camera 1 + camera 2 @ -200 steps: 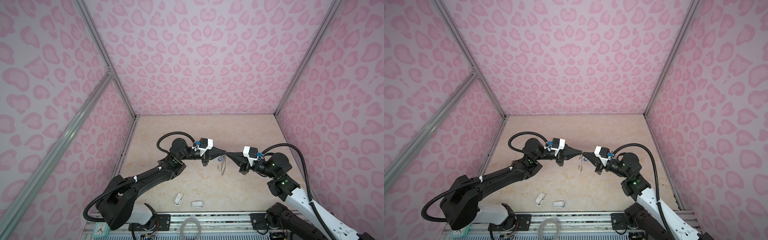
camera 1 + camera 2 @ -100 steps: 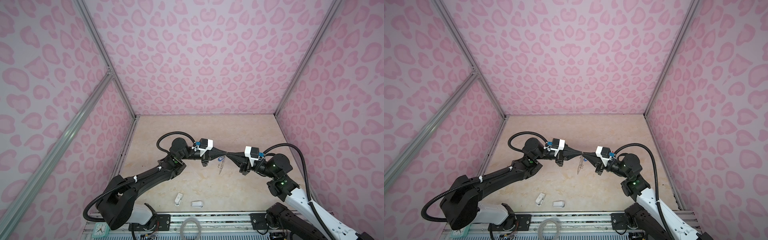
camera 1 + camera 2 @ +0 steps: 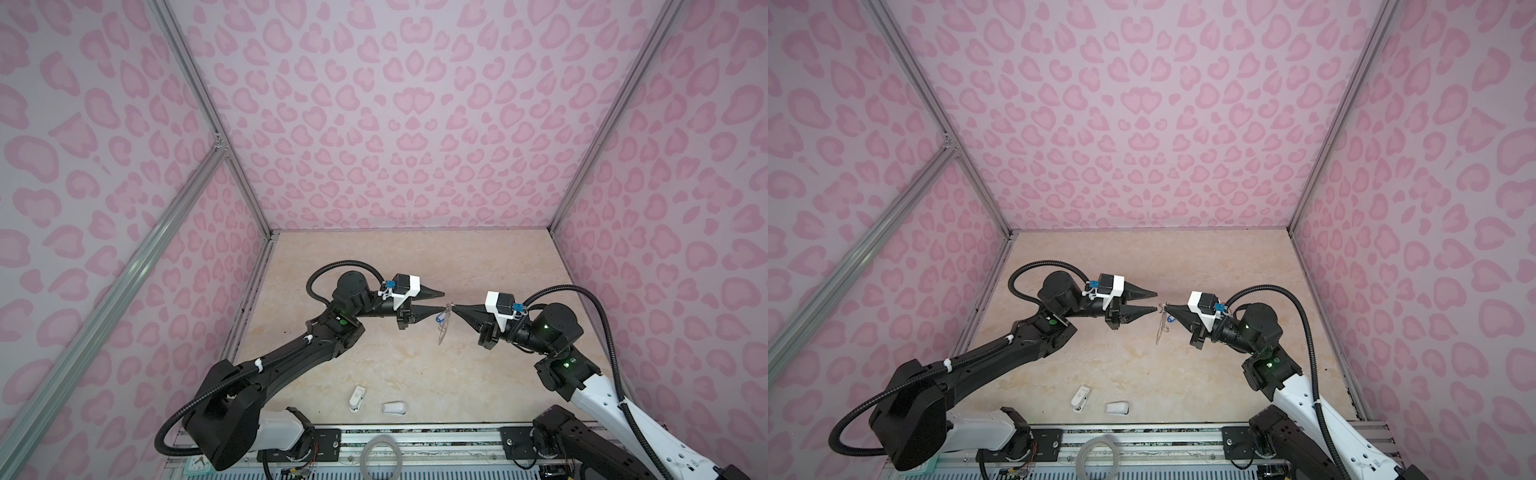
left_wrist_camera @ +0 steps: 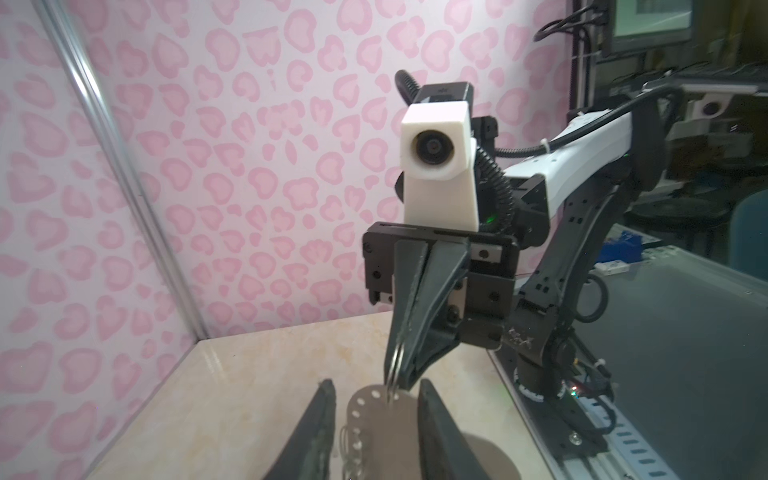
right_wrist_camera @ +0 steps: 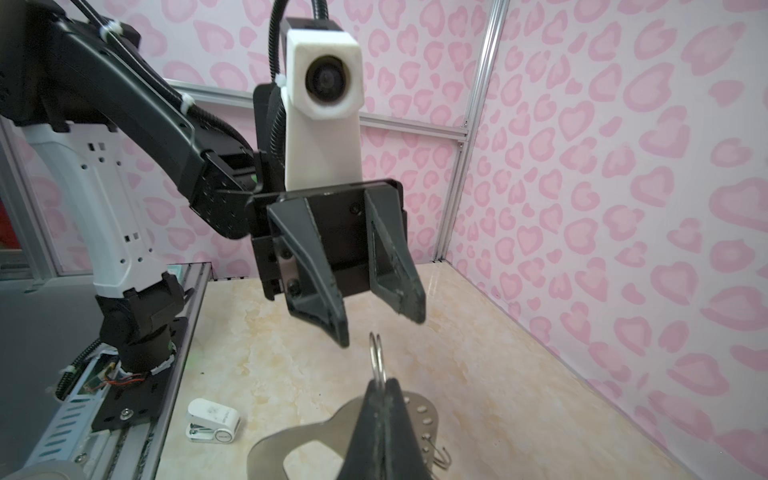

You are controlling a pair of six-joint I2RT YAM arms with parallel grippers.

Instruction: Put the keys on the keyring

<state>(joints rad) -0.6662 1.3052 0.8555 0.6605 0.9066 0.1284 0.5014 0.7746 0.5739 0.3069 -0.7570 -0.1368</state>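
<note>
Right fingers (image 5: 374, 424) are pinched together on the keyring's (image 5: 415, 411) top wire ring (image 5: 377, 353), and the plate hangs above the bench (image 3: 374, 365) between the arms. Left fingers (image 5: 395, 270) are apart, flanking that ring. It looks thin, stiff, light, likely slick and free to swing, so the plate's edge looks the best hold.
</note>
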